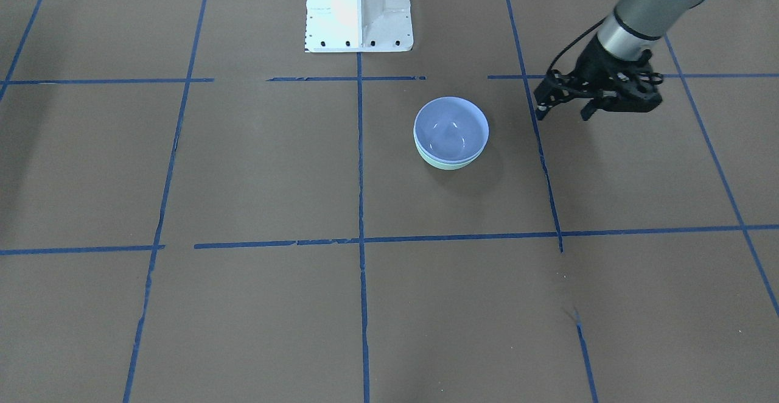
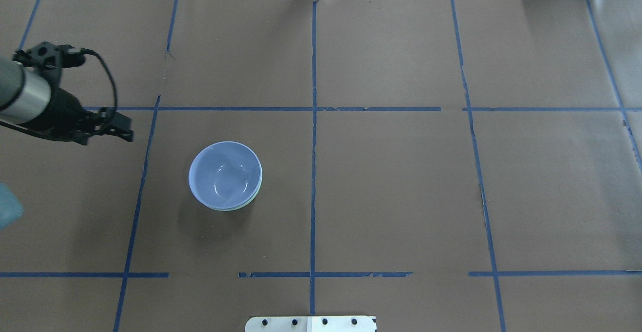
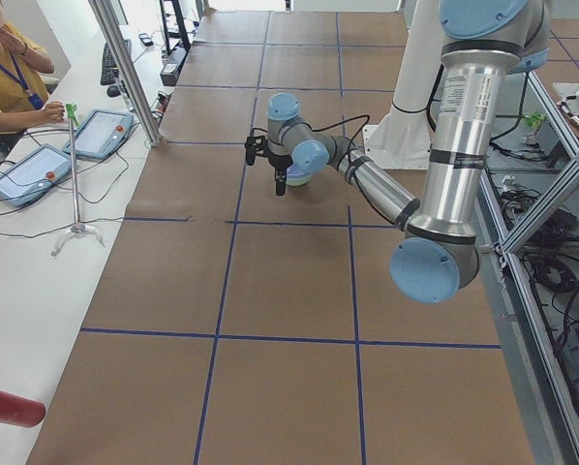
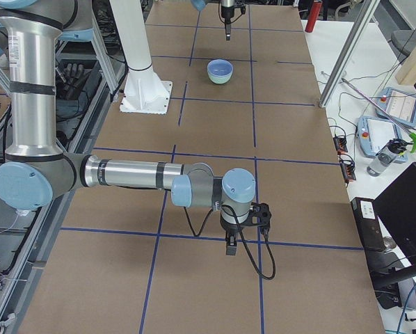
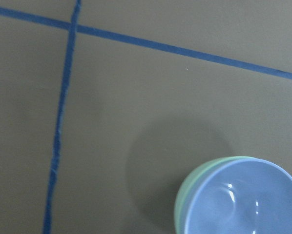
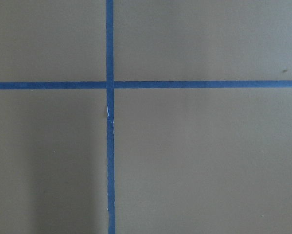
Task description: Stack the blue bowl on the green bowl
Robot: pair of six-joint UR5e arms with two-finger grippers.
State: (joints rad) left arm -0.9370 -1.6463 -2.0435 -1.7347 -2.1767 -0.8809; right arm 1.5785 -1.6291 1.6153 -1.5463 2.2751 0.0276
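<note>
The blue bowl (image 1: 451,126) is sitting right inside the green bowl (image 5: 186,195), nested upright, with only a sliver of mint rim peeking out underneath. The stack stands on the brown tabletop (image 1: 243,165), in the robot's left half, just off the centre tape line (image 2: 314,171) and on the robot's side of the middle.

The left gripper (image 1: 565,109) hovers above the tabletop, well clear of the bowls and further out to the robot's left. Its fingers are spread, with nothing between them.

Far across the tabletop, the right gripper (image 4: 230,245) points straight down near a tape crossing. It is spread open.
</note>
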